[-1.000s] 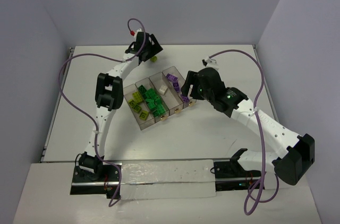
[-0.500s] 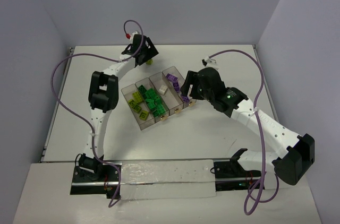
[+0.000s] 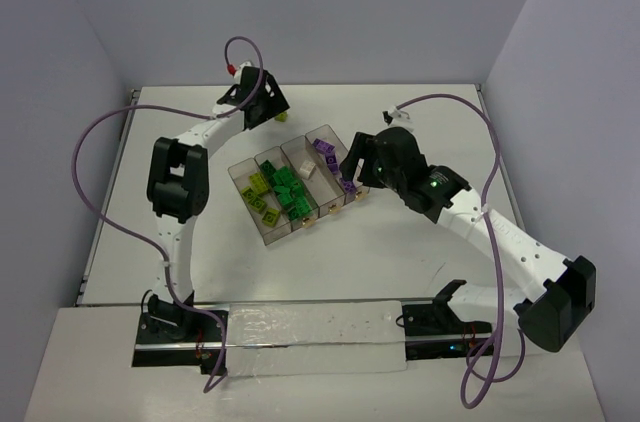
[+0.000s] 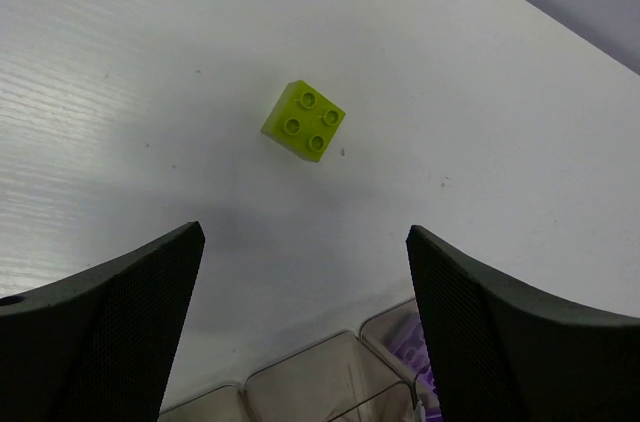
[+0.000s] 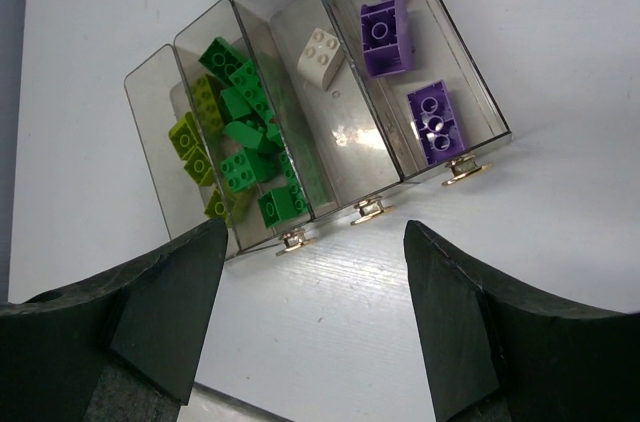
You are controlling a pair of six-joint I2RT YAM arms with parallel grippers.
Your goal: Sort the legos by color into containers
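Observation:
The containers are one clear smoky tray (image 3: 320, 194) (image 5: 350, 132) of four compartments. They hold yellow-green legos (image 5: 190, 142), dark green legos (image 5: 248, 137), one white lego (image 5: 320, 54) and purple legos (image 5: 385, 37), one color per compartment. A single yellow-green lego (image 4: 303, 121) (image 3: 286, 114) lies on the table beyond the tray's far end (image 4: 320, 382). My left gripper (image 4: 303, 232) (image 3: 272, 106) hovers beyond that end, open and empty, the lego ahead of its fingertips. My right gripper (image 5: 315, 232) (image 3: 352, 170) is open and empty above the table by the tray's tabbed end.
Small yellowish tabs (image 5: 365, 207) stick out of the tray's near end. The white table (image 3: 420, 242) is walled by grey-violet panels on three sides. Purple cables loop off both arms, one (image 3: 105, 142) arching wide to the left.
The left arm's elbow has swung further left and its gripper has shifted slightly left near the far edge, still open. The right arm and the tray have not moved.

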